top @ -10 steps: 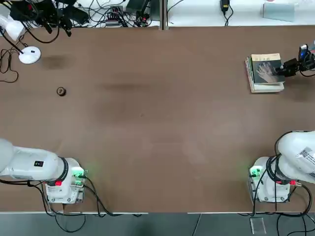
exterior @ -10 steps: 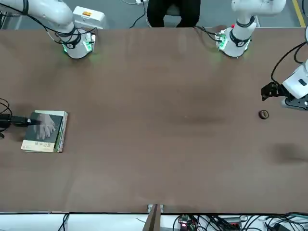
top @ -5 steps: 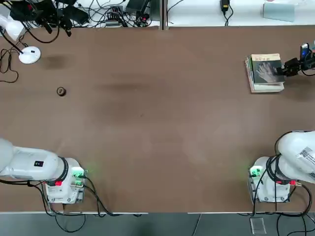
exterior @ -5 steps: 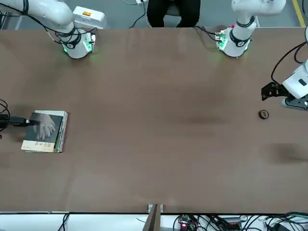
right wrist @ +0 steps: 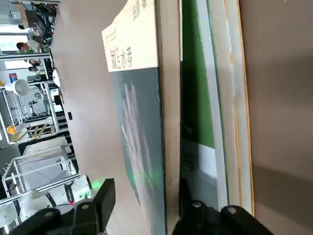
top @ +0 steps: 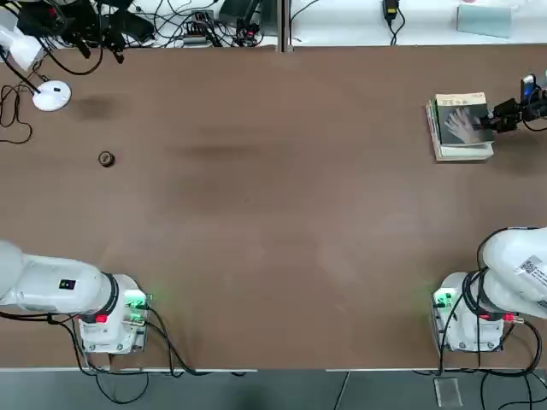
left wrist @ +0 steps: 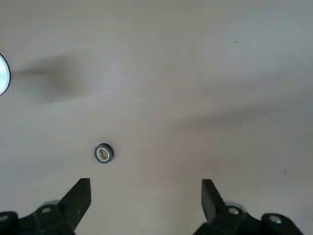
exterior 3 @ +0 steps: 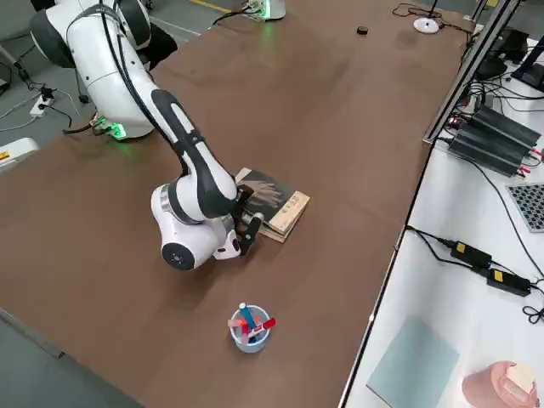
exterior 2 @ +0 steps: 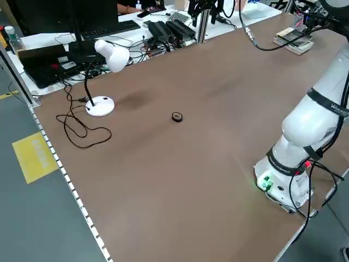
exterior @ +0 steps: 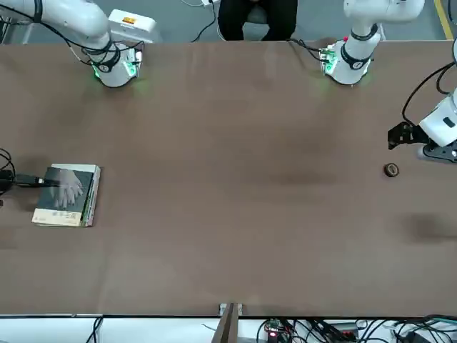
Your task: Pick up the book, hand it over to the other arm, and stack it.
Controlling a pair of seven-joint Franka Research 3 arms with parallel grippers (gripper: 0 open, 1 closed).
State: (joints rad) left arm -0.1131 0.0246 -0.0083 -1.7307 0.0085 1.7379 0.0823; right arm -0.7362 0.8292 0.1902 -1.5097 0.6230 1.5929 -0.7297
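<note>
At the table's far right edge, seen from overhead, the right gripper point(top: 498, 120) has hardly moved since a second ago: then as now, the tips of its dark fingers overlap the rim of the cover. The book point(top: 462, 120) itself has not shifted. It lies flat on top of a thicker green-and-white book point(top: 461, 152), both squared up together, well apart from everything else on the table point(top: 273, 213).

In the right wrist view the fingers point(right wrist: 100, 203) straddle the thin book's edge — one over the cover, one under it, against the green-and-white book below — part closed on it.

Its cover is dark grey-green with a pale hand image and a tan strip bearing print along one end; it is small and thin.

Over the other half of the table the left gripper point(left wrist: 146, 205) hangs parked, jaws wide apart and holding nothing, above a small ring-shaped object point(left wrist: 103, 152).
</note>
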